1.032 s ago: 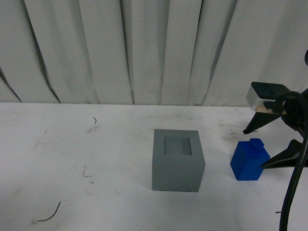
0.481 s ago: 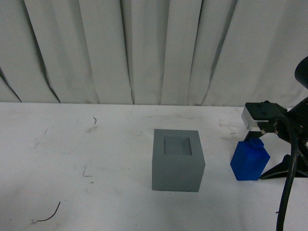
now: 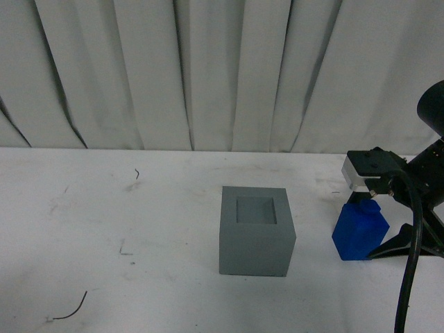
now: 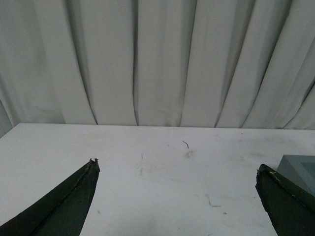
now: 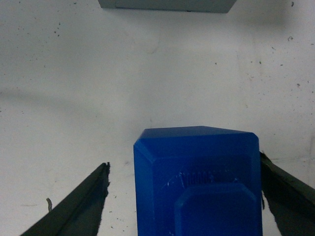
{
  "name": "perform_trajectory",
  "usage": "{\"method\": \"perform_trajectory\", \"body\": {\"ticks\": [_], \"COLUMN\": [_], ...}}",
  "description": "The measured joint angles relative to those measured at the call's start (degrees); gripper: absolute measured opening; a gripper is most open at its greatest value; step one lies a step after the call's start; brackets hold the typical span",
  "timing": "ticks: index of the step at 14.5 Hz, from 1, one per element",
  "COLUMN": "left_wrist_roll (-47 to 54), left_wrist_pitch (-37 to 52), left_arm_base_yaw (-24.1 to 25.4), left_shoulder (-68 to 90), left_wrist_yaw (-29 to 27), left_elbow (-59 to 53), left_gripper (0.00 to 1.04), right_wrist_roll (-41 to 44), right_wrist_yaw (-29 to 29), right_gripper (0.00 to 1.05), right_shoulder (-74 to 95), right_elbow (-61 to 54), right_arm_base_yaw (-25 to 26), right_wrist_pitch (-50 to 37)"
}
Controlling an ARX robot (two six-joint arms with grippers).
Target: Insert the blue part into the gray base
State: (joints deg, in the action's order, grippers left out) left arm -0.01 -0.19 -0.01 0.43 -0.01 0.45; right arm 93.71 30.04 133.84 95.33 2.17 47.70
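Observation:
The gray base [image 3: 255, 232] stands mid-table, its square recess facing up and empty. The blue part [image 3: 359, 232] stands upright on the table to its right, knob on top. My right gripper [image 3: 361, 229] is open, low around the blue part, one finger behind it and one [image 3: 395, 246] in front. In the right wrist view the blue part [image 5: 197, 182] sits between the spread fingers [image 5: 74, 206] of the gripper [image 5: 183, 160], and the base's edge [image 5: 165, 5] shows beyond. My left gripper [image 4: 177, 165] is open and empty over bare table, with the base's corner [image 4: 300, 169] beside one finger.
A white pleated curtain [image 3: 208, 69] closes off the back of the white table [image 3: 104, 208]. A small dark wire scrap [image 3: 69, 309] lies near the front left. My right arm's black cable [image 3: 409, 277] hangs at the right edge.
My right gripper has come down and moved left, from beside and above the blue part to straddling it. The blue part and the gray base have not moved.

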Motion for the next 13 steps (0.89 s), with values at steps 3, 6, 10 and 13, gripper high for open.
{"method": "perform_trajectory", "body": {"ticks": [3, 6, 10, 13], "left_wrist_roll": [0.00, 0.00, 0.00, 0.00], "left_wrist_pitch": [0.00, 0.00, 0.02, 0.00], "left_arm_base_yaw": [0.00, 0.00, 0.00, 0.00], "left_shoulder": [0.00, 0.00, 0.00, 0.00], "left_wrist_yaw": [0.00, 0.02, 0.02, 0.00], "left_elbow": [0.00, 0.00, 0.00, 0.00], "left_gripper": [0.98, 0.98, 0.98, 0.98], "right_wrist_roll": [0.00, -0.02, -0.22, -0.70], "right_wrist_yaw": [0.04, 0.17, 0.17, -0.04], "right_gripper": [0.48, 0.47, 0.47, 0.47], "right_shoulder": [0.00, -0.02, -0.39, -3.02], "right_elbow": [-0.48, -0.46, 0.39, 2.91], "right_arm_base_yaw": [-0.31, -0.79, -2.32, -4.55], "right_wrist_pitch": [-0.61, 0.26, 1.95, 5.51]}}
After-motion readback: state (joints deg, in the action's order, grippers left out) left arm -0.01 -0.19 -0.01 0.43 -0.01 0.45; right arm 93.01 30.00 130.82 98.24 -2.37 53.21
